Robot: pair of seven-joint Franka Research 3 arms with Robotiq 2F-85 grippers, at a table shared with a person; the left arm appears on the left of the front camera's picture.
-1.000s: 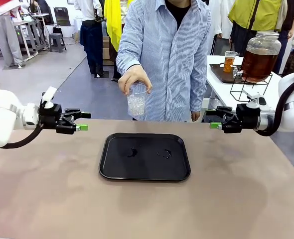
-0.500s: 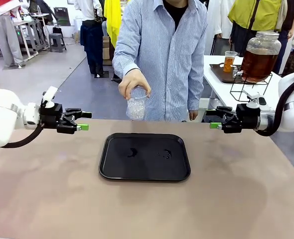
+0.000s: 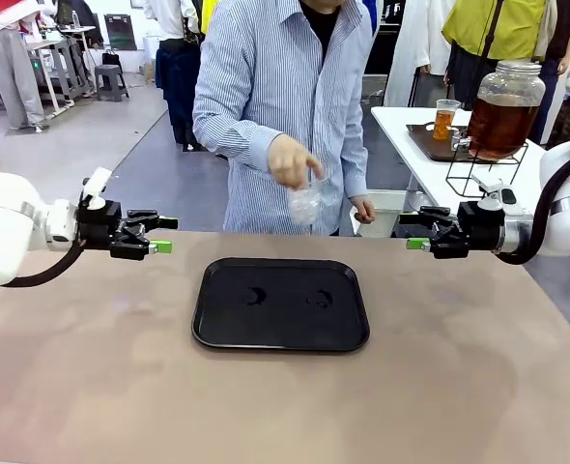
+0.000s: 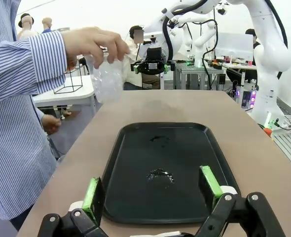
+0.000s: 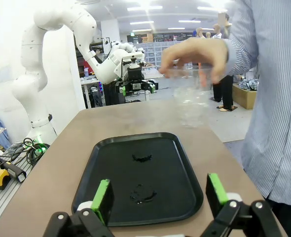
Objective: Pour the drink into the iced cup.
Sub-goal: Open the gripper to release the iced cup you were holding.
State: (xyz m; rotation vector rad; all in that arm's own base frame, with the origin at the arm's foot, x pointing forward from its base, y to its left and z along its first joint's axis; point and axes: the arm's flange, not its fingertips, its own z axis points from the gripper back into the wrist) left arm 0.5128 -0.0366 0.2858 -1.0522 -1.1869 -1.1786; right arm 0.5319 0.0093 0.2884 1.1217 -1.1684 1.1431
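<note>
Cup (image 3: pixel 304 204) of ice, carried by the person's hand (image 3: pixel 292 160), has shifted toward the right gripper (image 3: pixel 418 244); both grippers, left gripper (image 3: pixel 159 246) included, stay wide, empty; pouring unstarted.

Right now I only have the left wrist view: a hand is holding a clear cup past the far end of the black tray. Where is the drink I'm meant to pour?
Observer: On a white side table behind the right arm stands a big glass jar of amber drink.
Operator: Anything smaller to pick up?
Observer: A small cup of amber liquid stands on a dark tray beside the jar.
Operator: Is the right gripper busy?
Observer: No. The right gripper hangs open and empty, off the black tray's right side.
</note>
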